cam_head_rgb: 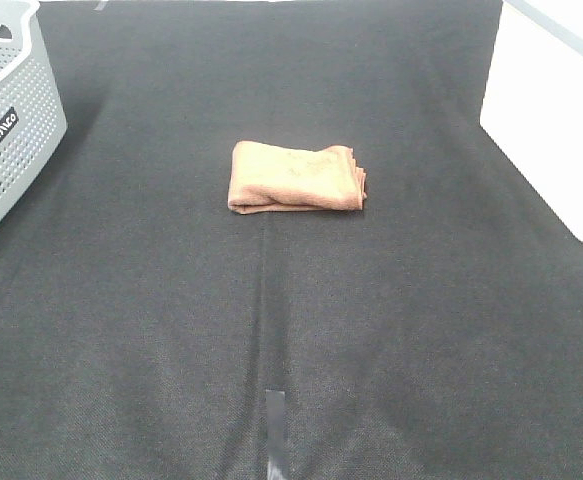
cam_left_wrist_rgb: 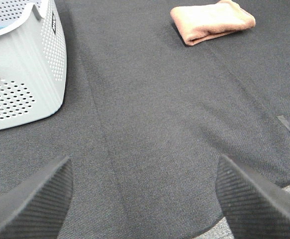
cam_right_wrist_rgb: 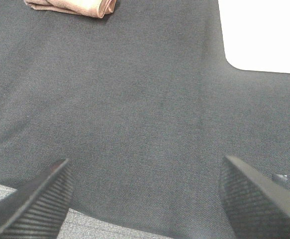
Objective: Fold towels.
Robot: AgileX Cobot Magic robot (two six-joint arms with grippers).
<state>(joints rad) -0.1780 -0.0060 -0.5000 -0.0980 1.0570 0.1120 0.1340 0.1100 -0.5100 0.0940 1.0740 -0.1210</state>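
The light orange towel (cam_head_rgb: 296, 177) lies folded into a small thick rectangle in the middle of the black cloth-covered table (cam_head_rgb: 171, 300). It also shows in the left wrist view (cam_left_wrist_rgb: 212, 20) and partly in the right wrist view (cam_right_wrist_rgb: 72, 7). Its white tag is hidden. My left gripper (cam_left_wrist_rgb: 145, 199) is open and empty, well back from the towel near the table's front edge. My right gripper (cam_right_wrist_rgb: 145, 199) is open and empty too, also far from the towel. Neither arm shows in the exterior high view.
A grey perforated basket (cam_head_rgb: 6, 120) stands at the table's far left, also in the left wrist view (cam_left_wrist_rgb: 20, 74). A white surface (cam_head_rgb: 556, 110) borders the right side. A strip of tape (cam_head_rgb: 275, 430) marks the front centre.
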